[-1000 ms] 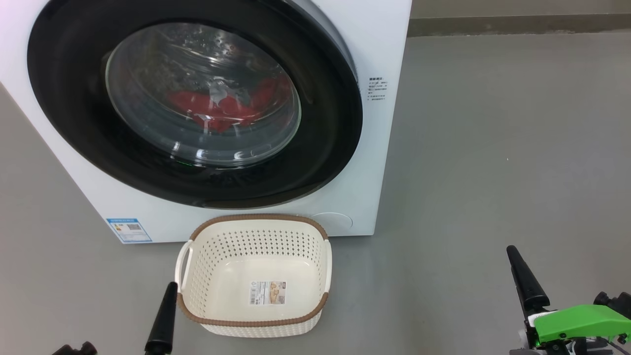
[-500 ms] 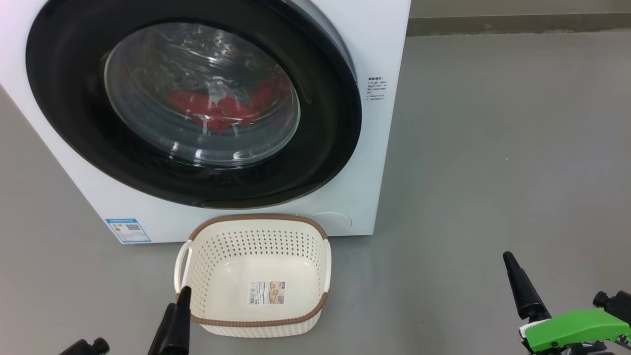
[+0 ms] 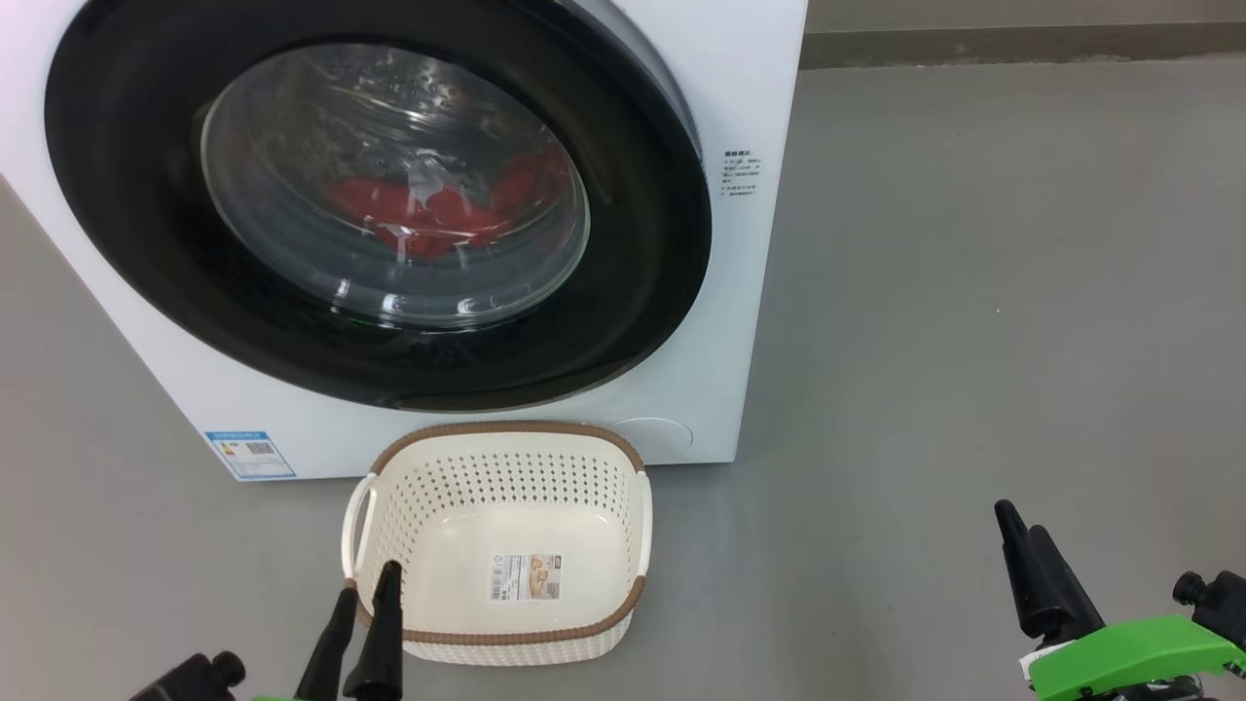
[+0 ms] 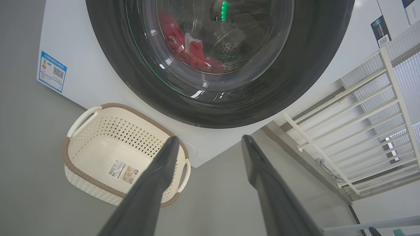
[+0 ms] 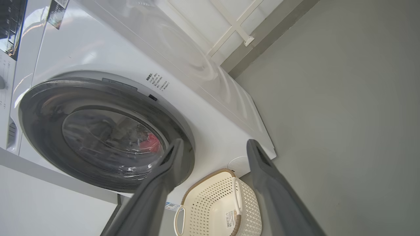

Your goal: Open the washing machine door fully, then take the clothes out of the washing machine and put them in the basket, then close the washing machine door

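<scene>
The washer [image 3: 759,78] sits where it did, shifted only slightly in the head view, which I read as the camera drifting and not the machine. The door [image 3: 633,292] lies shut against the washer's front, with no gap that I can make out, so the first step of the task is not yet begun. The basket [image 3: 506,430] stands empty on the floor [image 3: 973,292] just before the washer, below the door's lower edge, unmoved. The clothes [image 3: 428,209] lie inside the washer, a red heap low in the drum, seen through the door glass.

What has changed is the arms. A second ago the left pincer [image 3: 368,576] showed one finger in the head view; now it shows both, and it has slid toward the washer's middle line, in front of the machine and clear of it. The right pincer [image 3: 1021,518] has turned likewise to show two fingers and has sunk a little, off beyond the washer's right corner and well apart from it. Both pincers are spread wide and hold nothing.

I judge this to be lining up before the reach: neither pincer touches the door yet, and everything after waits on it.
</scene>
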Robot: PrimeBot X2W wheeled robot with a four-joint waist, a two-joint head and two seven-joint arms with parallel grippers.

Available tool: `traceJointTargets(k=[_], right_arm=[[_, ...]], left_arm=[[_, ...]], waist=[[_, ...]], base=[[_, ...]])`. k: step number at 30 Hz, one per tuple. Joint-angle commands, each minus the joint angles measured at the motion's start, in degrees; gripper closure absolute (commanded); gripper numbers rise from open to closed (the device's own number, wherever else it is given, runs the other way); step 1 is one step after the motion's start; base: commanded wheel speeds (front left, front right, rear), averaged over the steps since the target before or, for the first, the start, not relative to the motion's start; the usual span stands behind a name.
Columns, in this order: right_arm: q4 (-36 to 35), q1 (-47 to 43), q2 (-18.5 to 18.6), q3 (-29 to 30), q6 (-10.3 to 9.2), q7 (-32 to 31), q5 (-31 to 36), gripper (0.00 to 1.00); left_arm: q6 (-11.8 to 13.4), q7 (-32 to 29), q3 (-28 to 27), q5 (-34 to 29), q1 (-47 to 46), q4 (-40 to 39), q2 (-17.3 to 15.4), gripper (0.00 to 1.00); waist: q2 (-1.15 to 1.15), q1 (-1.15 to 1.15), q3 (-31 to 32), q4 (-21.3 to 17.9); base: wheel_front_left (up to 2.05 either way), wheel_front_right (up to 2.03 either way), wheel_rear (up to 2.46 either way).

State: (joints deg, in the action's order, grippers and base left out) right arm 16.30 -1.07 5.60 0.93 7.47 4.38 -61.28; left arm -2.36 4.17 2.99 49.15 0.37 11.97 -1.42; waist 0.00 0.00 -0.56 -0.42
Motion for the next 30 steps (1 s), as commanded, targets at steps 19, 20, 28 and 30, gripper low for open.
traceJointTargets(k=[19, 20, 28, 30], right_arm=[[-2.12, -0.53, 2.60, -2.43, 0.02, 3.79, 11.47, 0.00], [-2.12, -0.58, 2.65, -2.51, 0.02, 3.96, 11.99, 0.00], [-2.33, -1.05, 3.13, -3.04, 0.02, 5.31, 15.86, 0.00], [-2.41, -1.17, 3.25, -3.15, 0.02, 5.65, 16.83, 0.00]], left_arm=[[2.41, 3.93, 1.24, -14.59, 0.44, -3.95, -1.07, 0.00], [2.52, 4.10, 1.31, -15.18, 0.48, -4.08, -1.08, 0.00], [3.25, 5.46, 1.91, -20.49, 0.75, -4.94, -1.16, 0.00], [3.49, 5.80, 2.09, -21.83, 0.78, -5.15, -1.18, 0.00]], waist=[[0.00, 0.00, -0.11, -0.19], [0.00, 0.00, -0.13, -0.22], [0.00, 0.00, -0.28, -0.24], [0.00, 0.00, -0.31, -0.24]], base=[[0.00, 0.00, 0.00], [0.00, 0.00, 0.00], [0.00, 0.00, 0.00], [0.00, 0.00, 0.00]])
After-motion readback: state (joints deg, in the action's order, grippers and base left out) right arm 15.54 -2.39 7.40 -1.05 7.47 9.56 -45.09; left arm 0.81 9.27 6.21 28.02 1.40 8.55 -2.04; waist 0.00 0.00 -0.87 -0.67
